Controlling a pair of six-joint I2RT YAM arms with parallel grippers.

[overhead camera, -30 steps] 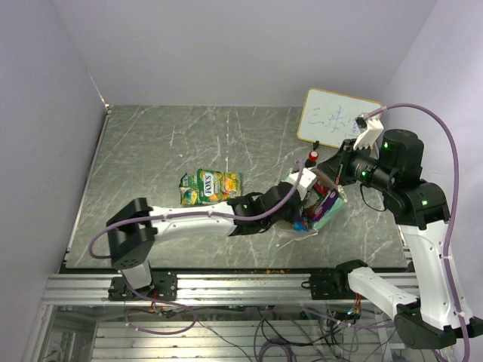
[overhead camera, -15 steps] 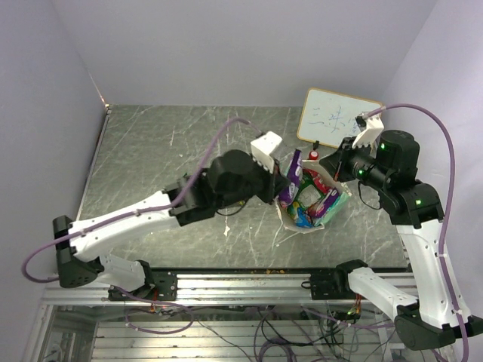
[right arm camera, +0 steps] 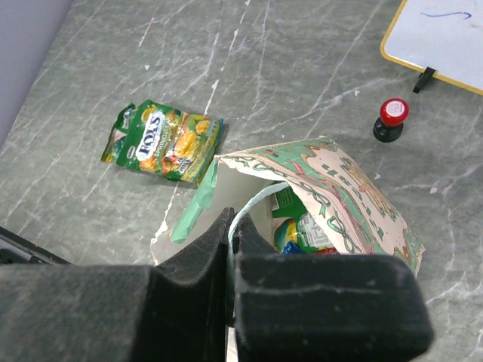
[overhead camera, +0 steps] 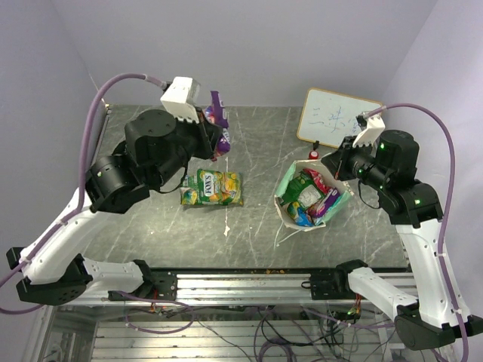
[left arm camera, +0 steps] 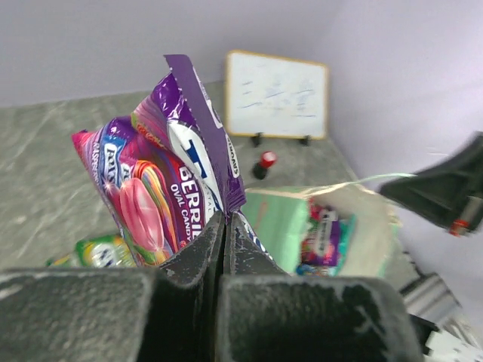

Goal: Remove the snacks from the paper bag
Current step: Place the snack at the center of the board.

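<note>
I am in the middle of the job. My left gripper [left arm camera: 226, 222] is squeezed tight shut on one edge of a purple-and-pink packet [left arm camera: 162, 177]. It holds the packet up in the air over the far left part of the table [overhead camera: 256, 136], well away from the paper bag [right arm camera: 332, 188].

One yellow-green packet [overhead camera: 212, 187] lies flat on the table, out of the bag, near my left arm.

My right gripper [right arm camera: 230, 226] has its fingers pressed together too. It looks like it pinches the thin cord handle [right arm camera: 253, 197] of the bag and lifts that side, so the mouth gapes open. The bag sits on the right side of the table, near a little red knob [right arm camera: 393, 113] and a white board [overhead camera: 332, 118]. Inside it I see more packets [overhead camera: 309, 197], green, pink and blue. So the bag is not empty yet.

I think the step now is to put down the packet I hold. For that I need to bring my left arm low over a bare bit of table beside the yellow-green packet, then open the fingers and let go. After that I reach back into the bag for another one. My right side should hold the mouth open while I do it.
</note>
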